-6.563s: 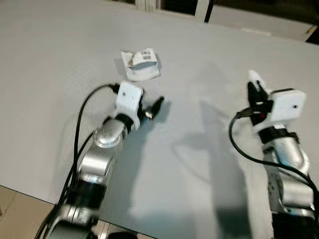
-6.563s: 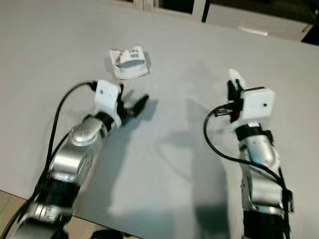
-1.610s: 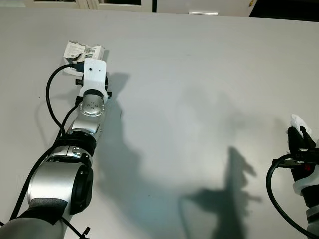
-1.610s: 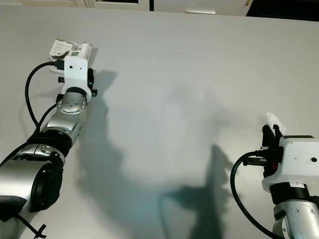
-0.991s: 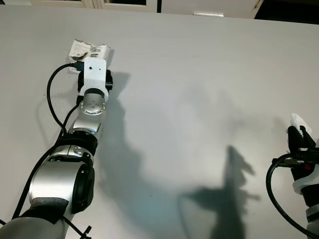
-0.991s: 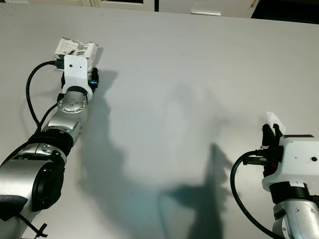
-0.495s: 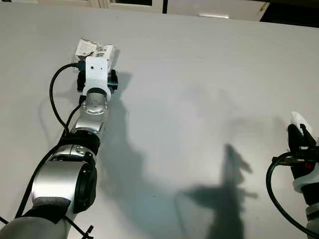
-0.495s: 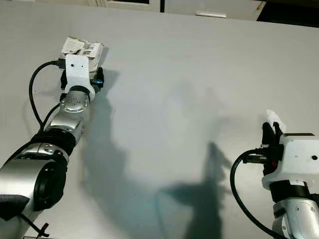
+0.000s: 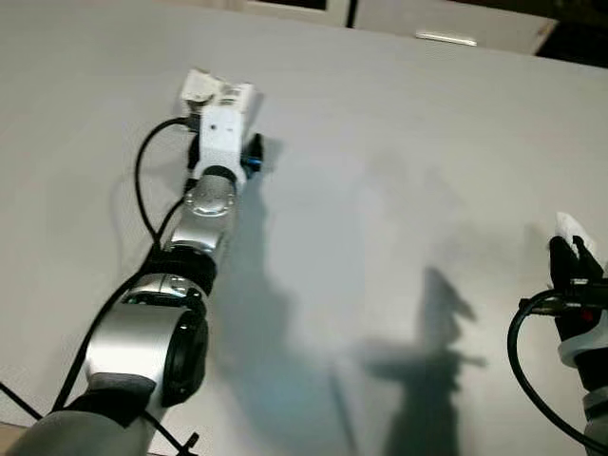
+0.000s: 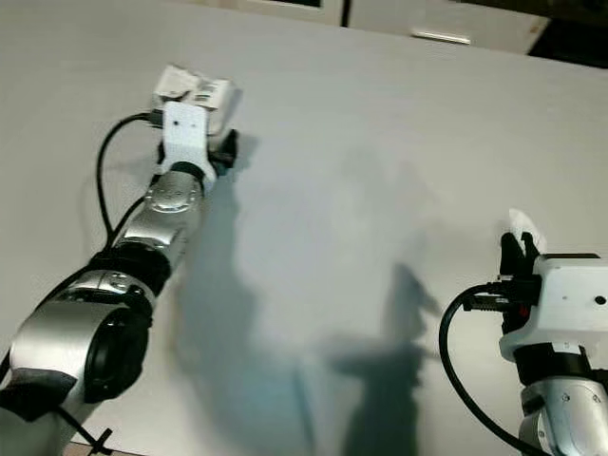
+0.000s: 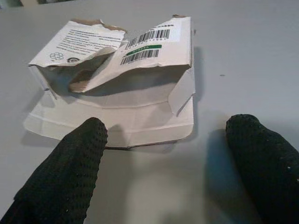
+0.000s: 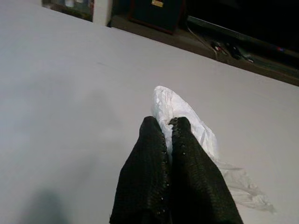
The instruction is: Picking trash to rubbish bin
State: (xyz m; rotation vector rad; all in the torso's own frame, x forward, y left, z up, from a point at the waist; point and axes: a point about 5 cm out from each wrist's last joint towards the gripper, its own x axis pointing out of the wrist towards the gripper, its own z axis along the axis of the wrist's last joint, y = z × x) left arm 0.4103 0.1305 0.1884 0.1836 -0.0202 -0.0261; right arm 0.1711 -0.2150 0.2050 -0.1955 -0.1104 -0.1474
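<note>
Left claw (image 11: 166,154), on its outstretched silver arm, held its knobbly black fingers (image 11: 65,177) spread just short of the torn, flattened cardboard box (image 11: 117,79) lying on the grey bench (image 9: 399,152). Right claw (image 12: 167,140) was pinched on crinkled white plastic (image 12: 187,116).

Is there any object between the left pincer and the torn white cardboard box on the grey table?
Nothing visible stands between them. The left pincer is open, its black fingers spread just short of the torn white cardboard box, with bare grey table in the gap.
</note>
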